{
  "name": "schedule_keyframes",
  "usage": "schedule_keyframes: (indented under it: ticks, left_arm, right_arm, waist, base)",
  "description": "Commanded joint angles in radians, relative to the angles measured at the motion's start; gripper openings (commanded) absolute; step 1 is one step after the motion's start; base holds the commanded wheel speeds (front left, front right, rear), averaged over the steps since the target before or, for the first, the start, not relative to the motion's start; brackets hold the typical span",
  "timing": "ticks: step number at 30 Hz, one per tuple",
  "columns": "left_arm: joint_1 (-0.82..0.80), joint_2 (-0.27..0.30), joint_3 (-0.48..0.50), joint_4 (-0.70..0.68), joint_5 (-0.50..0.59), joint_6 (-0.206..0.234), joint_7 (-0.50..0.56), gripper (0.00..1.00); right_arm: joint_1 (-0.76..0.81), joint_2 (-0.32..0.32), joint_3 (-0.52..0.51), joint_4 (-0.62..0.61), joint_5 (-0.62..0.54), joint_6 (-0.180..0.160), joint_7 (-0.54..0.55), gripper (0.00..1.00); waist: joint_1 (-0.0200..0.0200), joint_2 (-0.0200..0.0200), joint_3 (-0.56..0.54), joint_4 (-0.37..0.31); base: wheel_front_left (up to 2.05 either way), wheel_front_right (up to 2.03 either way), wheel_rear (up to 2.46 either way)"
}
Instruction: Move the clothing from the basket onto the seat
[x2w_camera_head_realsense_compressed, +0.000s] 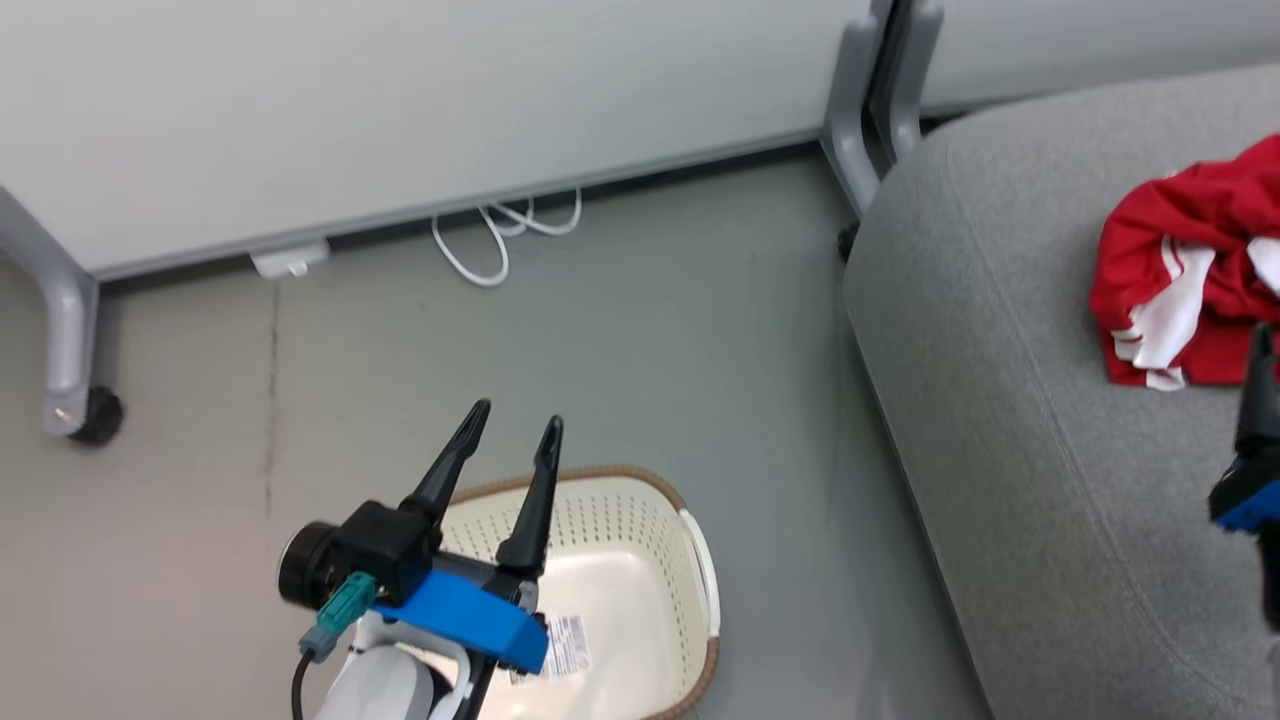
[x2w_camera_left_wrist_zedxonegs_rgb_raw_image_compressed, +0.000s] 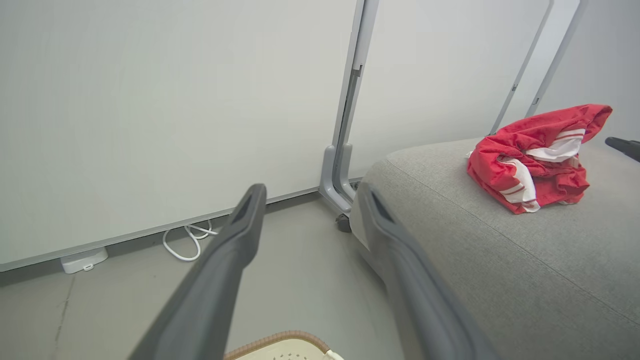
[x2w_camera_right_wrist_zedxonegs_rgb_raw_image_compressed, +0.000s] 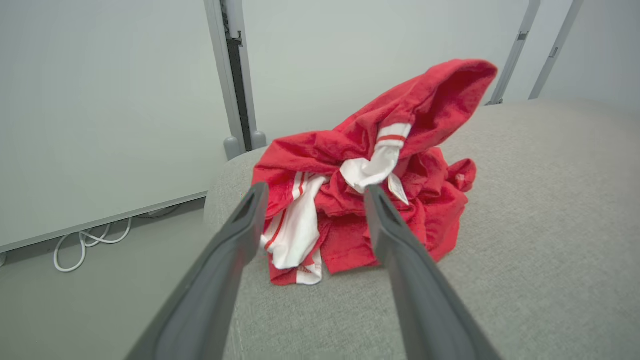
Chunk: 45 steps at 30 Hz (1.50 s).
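You are getting bright, even, diffuse light in all three views; only soft-edged shadows are falling on the grey floor (x2w_camera_head_realsense_compressed: 600, 330). The wrist lenses are tilting the grey metal posts (x2w_camera_left_wrist_zedxonegs_rgb_raw_image_compressed: 518, 76) near the edges, and the long dark fingers (x2w_camera_right_wrist_zedxonegs_rgb_raw_image_compressed: 415, 300) of the right end effector (x2w_camera_right_wrist_zedxonegs_rgb_raw_image_compressed: 315, 192) are looking soft up close.

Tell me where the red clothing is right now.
The clothing lies bunched on the seat, at the right of the head view, just beyond the open right gripper and away from the basket.
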Motion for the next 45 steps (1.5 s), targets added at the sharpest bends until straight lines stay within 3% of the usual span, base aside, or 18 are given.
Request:
schedule_keyframes:
  ticks: [1,13,21,28,45]
  left_arm:
    - [0.027,-0.005,0.017,0.003,0.006,-0.002,-0.003,1.00]
    - [0.155,-0.029,0.138,0.019,0.037,-0.002,-0.003,1.00]
    - [0.191,-0.040,0.200,0.030,0.045,-0.002,-0.003,1.00]
    - [0.206,-0.041,0.242,0.047,0.052,-0.002,-0.003,1.00]
    - [0.203,-0.035,0.242,0.071,0.044,-0.002,-0.003,1.00]
  right_arm:
    - [0.047,0.020,0.009,-0.038,0.001,0.000,0.008,1.00]
    - [0.380,0.176,0.104,-0.397,-0.025,0.000,0.108,1.00]
    - [0.510,0.235,0.153,-0.572,-0.031,0.000,0.150,1.00]
    - [0.556,0.249,0.172,-0.624,-0.016,0.000,0.161,1.00]
    - [0.566,0.249,0.209,-0.615,0.018,0.000,0.155,1.00]
  waist:
    - [0.0002,0.0000,-0.065,0.027]
    - [0.0002,0.0000,-0.191,0.103]
    - [0.0002,0.0000,-0.219,0.153]
    - [0.0002,0.0000,-0.226,0.178]
    - [0.0002,0.0000,-0.218,0.190]
  base:
    - [0.00,0.00,0.00]
    - [0.00,0.00,0.00]
    - [0.00,0.00,0.00]
    - [0.00,0.00,0.00]
    - [0.00,0.00,0.00]
